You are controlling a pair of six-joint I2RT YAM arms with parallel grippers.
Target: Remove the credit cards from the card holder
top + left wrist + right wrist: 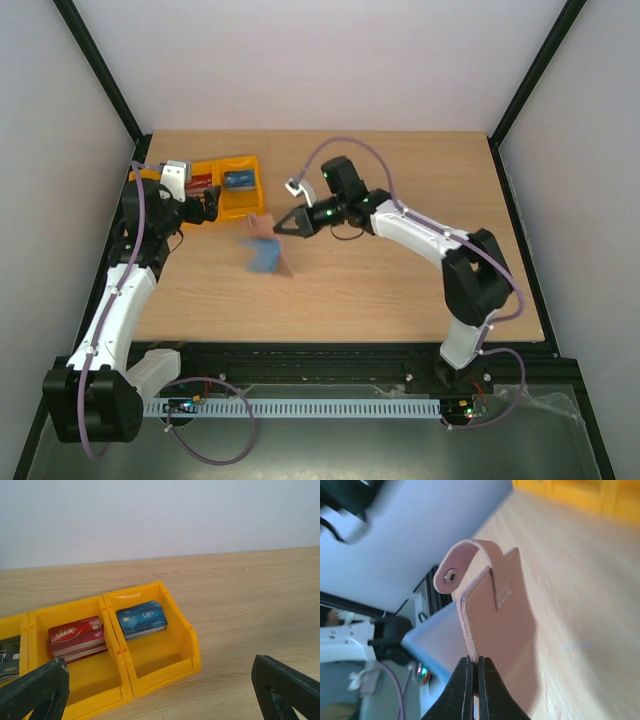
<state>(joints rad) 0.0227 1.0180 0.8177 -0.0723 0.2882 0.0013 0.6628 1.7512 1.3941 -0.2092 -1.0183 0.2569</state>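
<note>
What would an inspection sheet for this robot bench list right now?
Surface: light wooden table.
Job's things: card holder, tan, strap tab loose; credit cards stacked red, blue and dark in three compartments of a yellow tray.
Clutter: nothing seen.
Grippers: left gripper open, facing the tray; right gripper shut on the card holder's edge.
Cables: purple cables run along both arms.
Surroundings: white walls, black frame posts.
</note>
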